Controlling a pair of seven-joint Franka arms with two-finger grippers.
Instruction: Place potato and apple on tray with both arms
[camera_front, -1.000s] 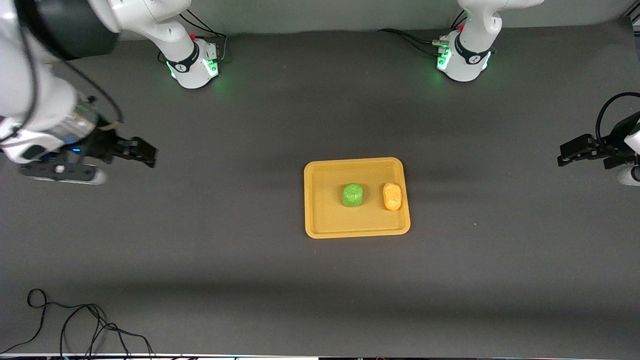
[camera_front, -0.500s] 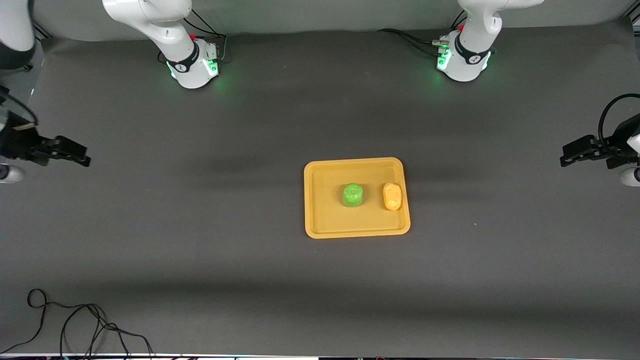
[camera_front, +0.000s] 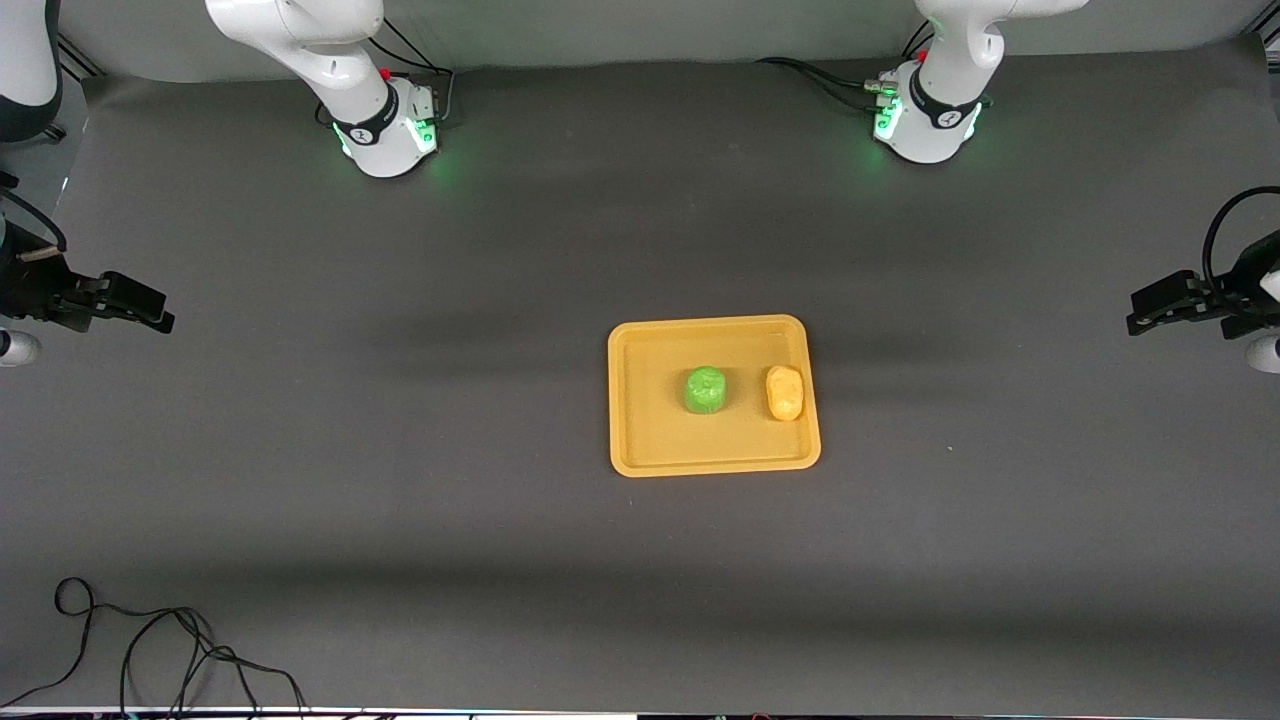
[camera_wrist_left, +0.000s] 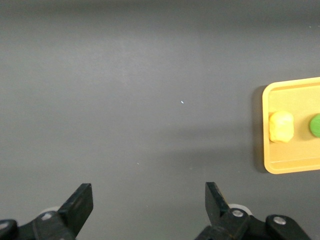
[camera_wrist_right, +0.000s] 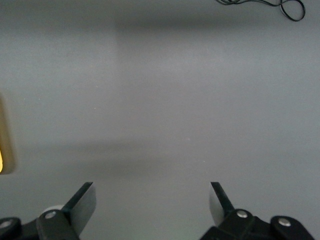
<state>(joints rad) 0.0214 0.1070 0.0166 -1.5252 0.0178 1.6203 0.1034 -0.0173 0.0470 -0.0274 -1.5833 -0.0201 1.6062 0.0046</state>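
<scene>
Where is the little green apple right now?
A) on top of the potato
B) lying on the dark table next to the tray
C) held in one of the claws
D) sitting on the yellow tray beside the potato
D: the apple sits on the tray beside the potato; the left gripper and right gripper are open and empty.

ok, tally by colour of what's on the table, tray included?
Green: 1, the apple
Yellow-orange: 2, the potato and the tray
Black: 1, a cable
Total: 4

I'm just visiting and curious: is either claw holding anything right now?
Nothing is held. Both the left claw and right claw are open and empty; the apple and potato lie on the tray.
</scene>
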